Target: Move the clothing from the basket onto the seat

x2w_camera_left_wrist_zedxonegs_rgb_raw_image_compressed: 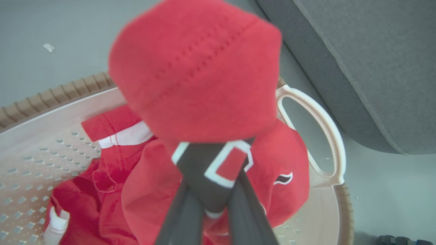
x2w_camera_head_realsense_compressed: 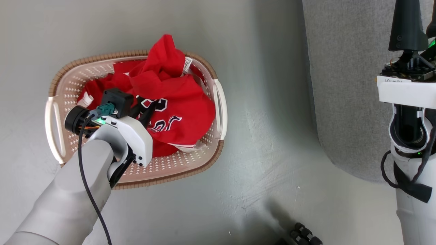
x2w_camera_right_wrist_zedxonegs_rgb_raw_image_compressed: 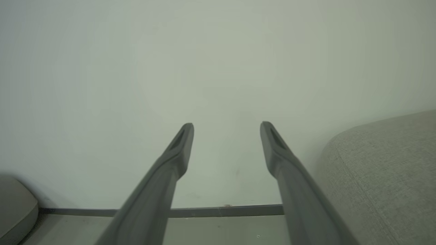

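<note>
Left gripper (x2w_camera_head_realsense_compressed: 144, 112) reaches into the basket (x2w_camera_head_realsense_compressed: 102, 56), fingers pinched on a fold of the red clothing (x2w_camera_head_realsense_compressed: 177, 98), seemingly gripping it, though cloth hides the tips. That pile lies inside the basket on the floor (x2w_camera_head_realsense_compressed: 272, 136), beside the grey seat (x2w_camera_head_realsense_compressed: 344, 85). Right gripper (x2w_camera_right_wrist_zedxonegs_rgb_raw_image_compressed: 227, 126) hangs spread apart, holding nothing.

The floor (x2w_camera_head_realsense_compressed: 272, 136) is smooth and pale grey-green, with faint scuffs. The basket (x2w_camera_head_realsense_compressed: 170, 178) stands on it at the left, near the grey seat (x2w_camera_head_realsense_compressed: 344, 85) but not touching it. The seat stands at the right and shows a rounded corner. Small dark ribbed objects (x2w_camera_head_realsense_compressed: 305, 234) lie by the head view's lower edge. A white scrap (x2w_camera_left_wrist_zedxonegs_rgb_raw_image_compressed: 48, 47) lies on the floor beyond the basket.
</note>
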Controlling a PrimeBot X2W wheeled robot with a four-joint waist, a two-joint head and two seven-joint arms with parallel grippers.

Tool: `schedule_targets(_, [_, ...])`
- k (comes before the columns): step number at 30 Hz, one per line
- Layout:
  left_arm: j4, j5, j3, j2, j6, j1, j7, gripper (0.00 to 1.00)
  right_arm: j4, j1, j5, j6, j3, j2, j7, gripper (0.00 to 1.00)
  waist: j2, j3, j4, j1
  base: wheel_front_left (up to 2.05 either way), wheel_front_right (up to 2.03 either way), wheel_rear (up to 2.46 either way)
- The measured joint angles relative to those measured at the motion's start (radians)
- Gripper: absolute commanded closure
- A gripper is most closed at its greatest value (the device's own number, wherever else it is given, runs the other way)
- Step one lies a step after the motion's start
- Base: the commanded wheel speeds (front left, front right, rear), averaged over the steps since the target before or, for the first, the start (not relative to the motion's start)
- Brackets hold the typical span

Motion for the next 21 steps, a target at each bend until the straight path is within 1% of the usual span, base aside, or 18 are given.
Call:
schedule_targets(7, [-0.049, -0.021, -0.024, 0.016, 0.0, 0.033, -0.076, 1.0, 0.024, 0.011, -0.024, 0.0, -0.008, 0.0, 0.0, 0.0, 0.0, -0.065, 0.02, 0.0, 0.0, 0.0, 0.0])
schedule_targets(11, [-0.071, -0.032, -0.035, 0.026, 0.0, 0.059, -0.091, 1.0, 0.044, 0.027, -0.034, 0.0, -0.013, 0.0, 0.0, 0.0, 0.0, -0.118, 0.036, 0.0, 0.0, 0.0, 0.0])
schedule_targets(21, [-0.124, -0.052, -0.036, 0.029, 0.0, 0.092, -0.11, 1.0, 0.079, 0.065, -0.043, 0.0, -0.013, -0.001, 0.0, 0.0, 0.0, -0.219, 0.068, -0.0001, 0.0, 0.0, 0.0])
